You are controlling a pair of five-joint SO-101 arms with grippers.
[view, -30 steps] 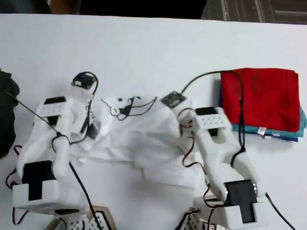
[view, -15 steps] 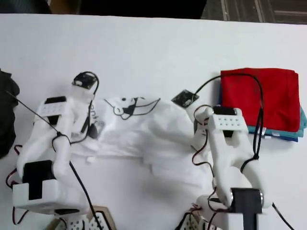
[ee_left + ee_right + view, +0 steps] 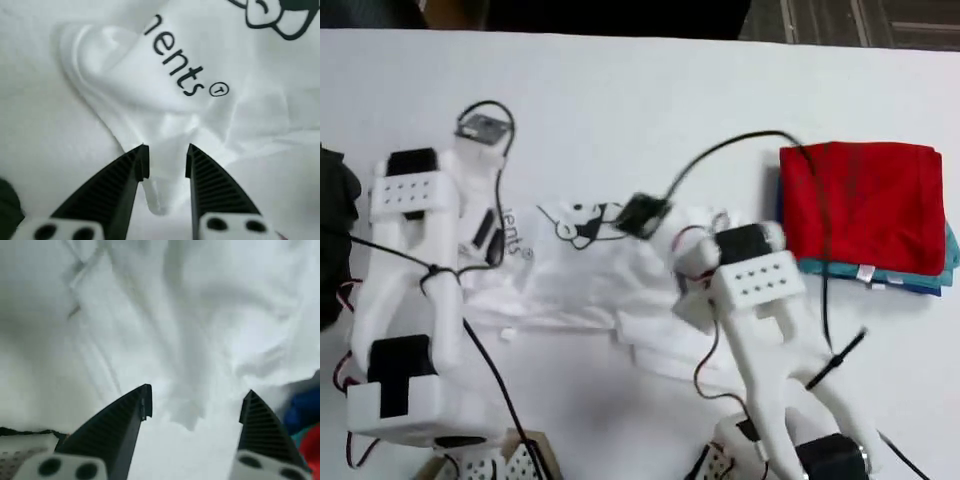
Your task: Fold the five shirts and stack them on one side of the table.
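left end effector (image 3: 165,160) open over an edge of the white shirt (image 3: 610,280), more print bared | right end effector (image 3: 195,410), jaws apart, swung in over it mid-worktop (image 3: 650,100) | spreading under way, fold pending; red-topped stack (image 3: 865,200) alongside

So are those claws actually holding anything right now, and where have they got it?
The left gripper holds nothing, open over the white shirt's edge, near the printed lettering. The right gripper hangs open over the shirt, holding nothing.
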